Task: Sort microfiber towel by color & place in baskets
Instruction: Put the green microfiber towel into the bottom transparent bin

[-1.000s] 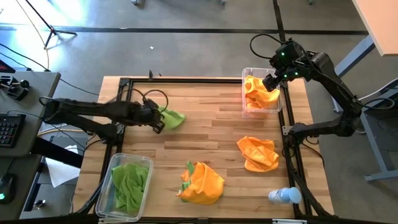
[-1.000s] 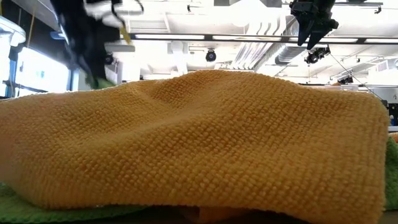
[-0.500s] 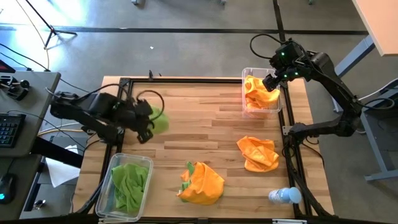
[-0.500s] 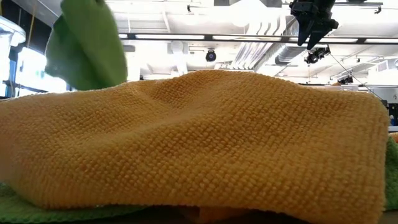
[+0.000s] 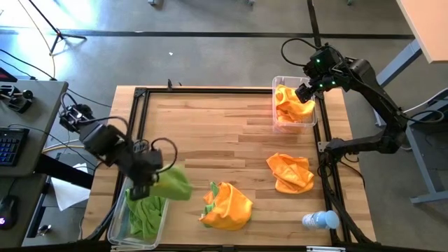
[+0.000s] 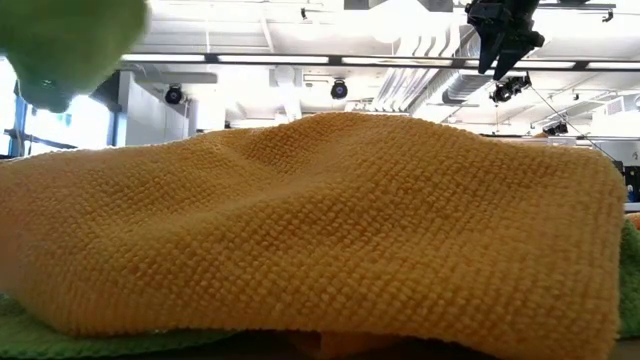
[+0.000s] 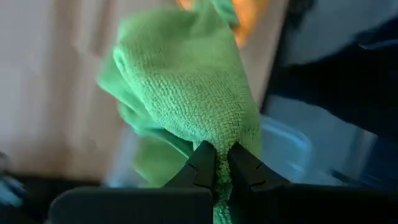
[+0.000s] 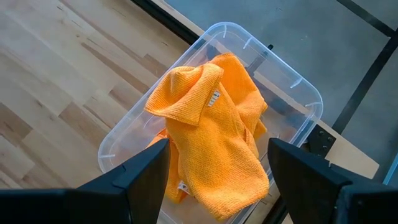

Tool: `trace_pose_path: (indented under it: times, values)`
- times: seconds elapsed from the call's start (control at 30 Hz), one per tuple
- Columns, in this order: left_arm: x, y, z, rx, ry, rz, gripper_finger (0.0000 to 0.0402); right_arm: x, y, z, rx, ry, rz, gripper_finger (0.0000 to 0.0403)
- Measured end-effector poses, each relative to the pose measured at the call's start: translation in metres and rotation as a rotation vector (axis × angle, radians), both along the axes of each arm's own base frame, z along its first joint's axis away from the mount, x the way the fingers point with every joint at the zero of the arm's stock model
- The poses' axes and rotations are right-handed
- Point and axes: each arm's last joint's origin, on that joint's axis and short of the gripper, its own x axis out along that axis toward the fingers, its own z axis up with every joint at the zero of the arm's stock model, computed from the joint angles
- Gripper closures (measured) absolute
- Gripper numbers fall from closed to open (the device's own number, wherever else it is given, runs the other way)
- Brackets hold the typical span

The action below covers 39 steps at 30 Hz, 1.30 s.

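We see the left tool (image 5: 143, 183), lower left of the high view, pinching a lime-green looped-pile towel (image 5: 172, 184) between pressed-together fingers (image 7: 203, 167); the cloth bunches into a soft rounded lump over the inner rim of the near clear basket (image 5: 124, 207), which holds more green cloth (image 5: 145, 208). The right tool (image 5: 306, 92), fingers spread and holding nothing, hangs over the far clear basket (image 5: 275, 85) at upper right, a rounded-corner bin with crumpled orange towels (image 8: 208, 140) inside. On the pale wooden plank surface (image 5: 224, 133) lie two loose orange heaps: one at lower centre (image 5: 229, 205) with green beneath its edge, one at right (image 5: 290, 171). A clear bottle (image 5: 320, 220) lies at lower right. The surface's centre and upper left are open planks; a black frame (image 5: 143, 92) borders it.
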Motion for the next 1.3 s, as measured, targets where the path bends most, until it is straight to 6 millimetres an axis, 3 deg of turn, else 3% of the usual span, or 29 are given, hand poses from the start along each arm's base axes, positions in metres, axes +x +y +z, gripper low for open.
trace_pose_path:
  times: [0.23,0.47,0.7,0.9,1.13,1.3]
  values:
    - [-0.027,-0.030,0.001,-0.208,0.222,0.105,0.0401,0.000,0.000,0.000,-0.001,-0.002,0.000,0.0137]
    - [-0.058,-0.055,0.002,-0.290,0.461,0.257,0.0401,0.001,-0.001,0.001,-0.013,-0.009,0.005,0.0137]
    - [-0.071,-0.064,-0.001,-0.260,0.467,0.413,0.0401,0.002,-0.002,0.002,-0.027,-0.018,0.011,0.0137]
    - [-0.059,-0.065,-0.039,-0.082,0.385,0.390,0.0401,0.002,-0.002,0.002,-0.036,-0.017,0.023,0.0137]
    - [-0.039,-0.064,-0.098,0.095,0.372,0.063,0.0401,0.002,-0.002,0.002,-0.035,-0.016,0.023,0.0137]
    - [-0.030,-0.066,-0.145,0.095,0.322,-0.173,0.0401,0.002,-0.002,0.002,-0.034,-0.015,0.023,0.0137]
